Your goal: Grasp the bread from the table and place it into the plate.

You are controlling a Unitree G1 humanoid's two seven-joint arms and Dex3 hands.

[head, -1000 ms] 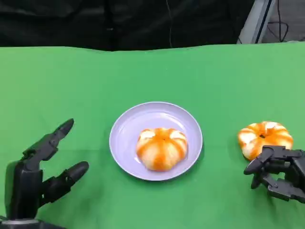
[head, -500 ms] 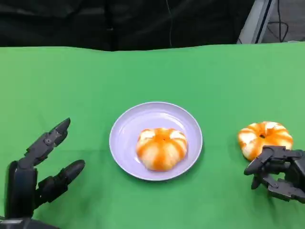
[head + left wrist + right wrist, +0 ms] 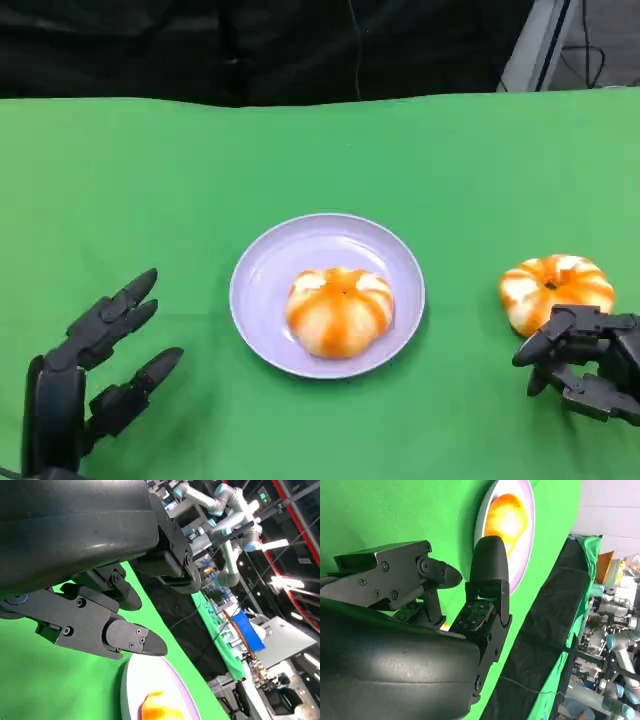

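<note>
The bun (image 3: 556,290) lies on the table just beyond the right hand (image 3: 580,362), whose curled fingers hold nothing; it looks soft and light, so cup its sides gently toward the plate (image 3: 262,270)

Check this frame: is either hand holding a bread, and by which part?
Nothing is held. The left hand is open over bare cloth; the right hand, fingers curled, sits just short of the bread on the table.
</note>
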